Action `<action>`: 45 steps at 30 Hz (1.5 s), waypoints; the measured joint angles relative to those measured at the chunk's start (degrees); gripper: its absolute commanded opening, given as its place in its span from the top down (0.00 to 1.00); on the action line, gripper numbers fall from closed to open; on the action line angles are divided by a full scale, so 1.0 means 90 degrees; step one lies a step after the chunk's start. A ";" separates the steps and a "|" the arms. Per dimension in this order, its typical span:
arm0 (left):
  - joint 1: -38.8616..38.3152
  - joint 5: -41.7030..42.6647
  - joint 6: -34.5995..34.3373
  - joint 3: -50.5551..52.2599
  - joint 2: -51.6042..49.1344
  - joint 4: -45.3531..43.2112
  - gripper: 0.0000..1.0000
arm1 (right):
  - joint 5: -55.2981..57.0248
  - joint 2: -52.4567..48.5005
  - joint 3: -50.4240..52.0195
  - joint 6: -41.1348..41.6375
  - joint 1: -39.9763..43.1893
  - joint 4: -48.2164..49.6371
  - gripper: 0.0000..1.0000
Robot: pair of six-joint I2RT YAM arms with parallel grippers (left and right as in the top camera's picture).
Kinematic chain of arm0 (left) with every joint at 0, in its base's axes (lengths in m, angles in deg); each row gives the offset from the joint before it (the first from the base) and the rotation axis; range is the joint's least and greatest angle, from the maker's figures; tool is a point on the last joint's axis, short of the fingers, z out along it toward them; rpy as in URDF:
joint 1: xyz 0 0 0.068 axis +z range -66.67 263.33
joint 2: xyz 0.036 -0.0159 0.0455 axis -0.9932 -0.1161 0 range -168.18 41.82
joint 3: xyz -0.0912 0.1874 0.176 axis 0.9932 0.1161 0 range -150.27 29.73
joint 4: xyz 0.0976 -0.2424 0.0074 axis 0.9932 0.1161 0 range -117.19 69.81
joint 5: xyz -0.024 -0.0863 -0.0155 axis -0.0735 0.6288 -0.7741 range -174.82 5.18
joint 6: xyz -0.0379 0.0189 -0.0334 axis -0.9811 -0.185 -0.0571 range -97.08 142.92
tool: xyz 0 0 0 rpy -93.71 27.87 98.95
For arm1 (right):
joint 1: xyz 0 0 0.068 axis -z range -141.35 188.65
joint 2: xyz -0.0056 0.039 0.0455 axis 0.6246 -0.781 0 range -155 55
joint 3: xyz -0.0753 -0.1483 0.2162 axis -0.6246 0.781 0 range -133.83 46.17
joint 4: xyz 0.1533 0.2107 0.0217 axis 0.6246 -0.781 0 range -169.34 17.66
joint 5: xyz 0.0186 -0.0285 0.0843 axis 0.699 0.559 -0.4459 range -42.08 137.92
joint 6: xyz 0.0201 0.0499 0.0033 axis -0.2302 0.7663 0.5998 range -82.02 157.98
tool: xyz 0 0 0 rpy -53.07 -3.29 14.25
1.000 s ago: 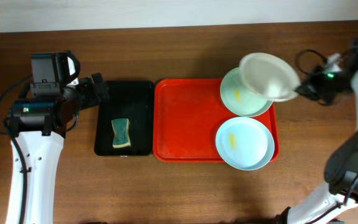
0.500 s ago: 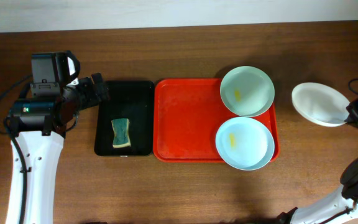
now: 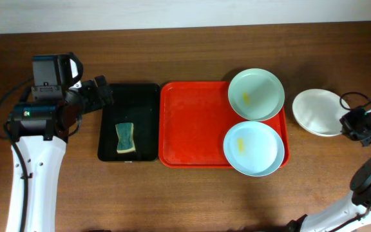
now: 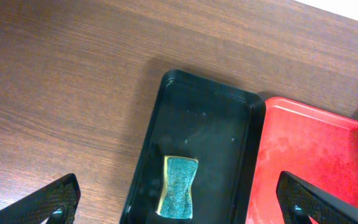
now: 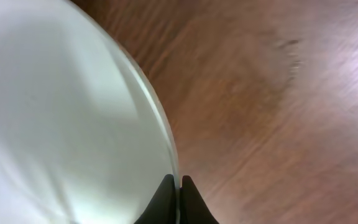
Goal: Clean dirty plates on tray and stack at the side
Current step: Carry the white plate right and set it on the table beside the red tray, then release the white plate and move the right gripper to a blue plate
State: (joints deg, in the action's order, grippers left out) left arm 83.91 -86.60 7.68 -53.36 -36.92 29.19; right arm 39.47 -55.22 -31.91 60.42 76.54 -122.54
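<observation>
1. Black left fingers (image 3: 103, 95) are spread wide and hold nothing, over the wooden counter (image 3: 185, 193) at the black tray's (image 3: 147, 116) left edge.
2. That black tray holds a green-and-yellow sponge (image 3: 125, 138).
3. Just beside it, the red tray (image 3: 192, 129) carries two dirty plates at its right end, pale green plate (image 3: 256, 95) behind pale blue plate (image 3: 253, 148), each smeared yellow.
4. Off the tray to its right is the white plate (image 3: 315, 111), with the right fingers (image 5: 173, 198) clenched on its rim.
</observation>
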 measured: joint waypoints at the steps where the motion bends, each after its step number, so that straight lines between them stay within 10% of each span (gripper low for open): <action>1: -0.0002 0.0000 0.0000 0.0000 0.0000 -0.0002 0.01 | 0.0002 0.0000 0.0010 0.0007 -0.0078 0.0039 0.94; 4: 0.0000 0.0002 0.0000 0.0000 0.0000 0.0000 0.01 | 0.0000 0.0000 0.0012 0.0007 -0.0376 0.0151 0.78; 7: 0.0000 0.0002 0.0000 0.0000 0.0000 0.0000 0.01 | 0.0012 0.0000 0.0012 0.0029 -0.0665 0.0228 0.41; 17: -0.0002 0.0002 0.0000 0.0000 0.0000 0.0002 0.01 | -0.0221 0.0044 -0.0942 -0.0454 -0.0816 -0.1627 0.40; 18: 0.0000 0.0000 0.0000 0.0000 0.0000 -0.0002 0.01 | -0.0279 0.0085 -0.1117 -0.0542 -0.0816 -0.1846 0.35; 19: -0.0002 0.0002 0.0000 0.0000 0.0000 0.0002 0.01 | -0.0367 0.0107 -0.1401 -0.0631 -0.0818 -0.2339 0.02; 25: -0.0002 0.0002 0.0000 0.0000 0.0000 0.0000 0.01 | -0.0882 0.0481 -0.1668 -0.0903 -0.1066 -0.4012 0.11; 30: -0.0002 0.0002 0.0000 0.0000 0.0000 0.0002 0.01 | -0.0903 0.0478 -0.1086 -0.1122 -0.1586 -0.4184 0.50; 45: -0.0002 0.0002 0.0000 0.0000 0.0000 0.0000 0.01 | 0.0058 0.0515 0.0833 -0.0699 -0.2854 -0.3002 0.51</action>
State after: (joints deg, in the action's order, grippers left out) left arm 83.89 -86.58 7.68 -53.36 -36.92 29.19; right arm 40.00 -50.58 -24.42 54.13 50.86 -149.55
